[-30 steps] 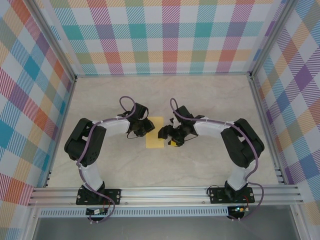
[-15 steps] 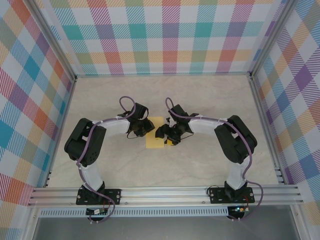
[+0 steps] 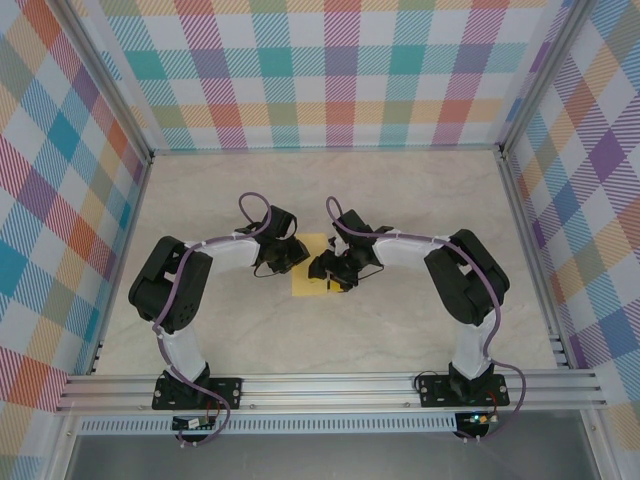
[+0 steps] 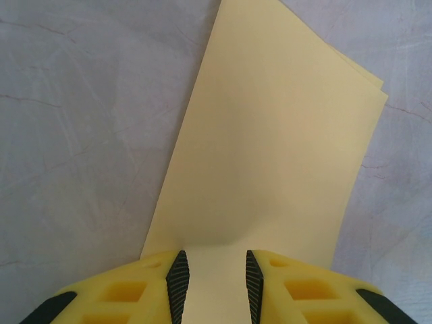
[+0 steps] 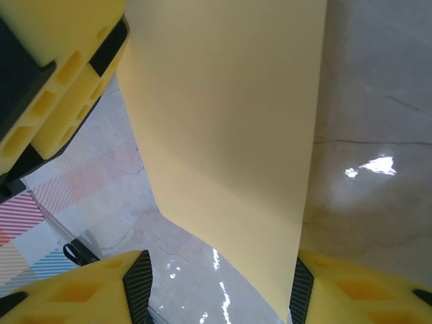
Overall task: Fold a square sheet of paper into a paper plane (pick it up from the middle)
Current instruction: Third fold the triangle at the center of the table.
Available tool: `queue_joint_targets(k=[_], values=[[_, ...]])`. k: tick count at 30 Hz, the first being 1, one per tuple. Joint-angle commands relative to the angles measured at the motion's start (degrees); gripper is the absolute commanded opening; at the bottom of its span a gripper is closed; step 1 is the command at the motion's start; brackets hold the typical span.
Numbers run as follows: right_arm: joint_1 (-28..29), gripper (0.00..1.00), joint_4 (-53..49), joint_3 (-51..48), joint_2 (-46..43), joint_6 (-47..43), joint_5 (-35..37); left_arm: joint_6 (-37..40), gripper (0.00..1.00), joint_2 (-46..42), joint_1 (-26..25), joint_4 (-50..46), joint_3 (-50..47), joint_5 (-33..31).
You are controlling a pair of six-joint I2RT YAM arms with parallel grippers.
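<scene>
Both at square sheet of paper [image 4: 270, 135], left end effector [image 4: 214, 262] narrowly parted, right end effector [image 5: 219, 260] widely

My fingers [image 4: 121, 297] are yellow with black ribbed pads [image 4: 178, 277]; the paper [image 4: 270, 155] pale yellow, table [image 3: 400, 190] marbled beige, walls [image 3: 330, 70] pastel plaid.

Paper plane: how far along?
Done: the sheet looks folded in half, two layers showing at its corner. In hand: left hand has both fingers over one side, right hand open around the other side. Left: all the diagonal folds; no pointed dart shape yet.
</scene>
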Motion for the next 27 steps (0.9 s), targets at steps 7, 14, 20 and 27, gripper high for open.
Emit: queue_joint_targets(k=[7,14,20,27], values=[[0.37,0.47,0.64,-2.11,-1.24,0.11,-2.80,0.13,0.33,1.20,-0.47,-5.76,-1.76,-0.57],[0.37,0.33,3.42,-5.84,-4.85,3.00,1.64,0.11,0.33,0.67,-0.47,-5.65,-2.02,-0.57],[0.37,0.26,6.93,-6.08,-4.43,5.32,1.37,0.24,0.33,0.06,-0.47,-5.85,-1.86,-0.48],[0.37,0.19,6.39,-6.65,-4.54,5.92,3.01,0.36,0.33,-0.42,-0.47,-5.91,-1.68,-0.13]])
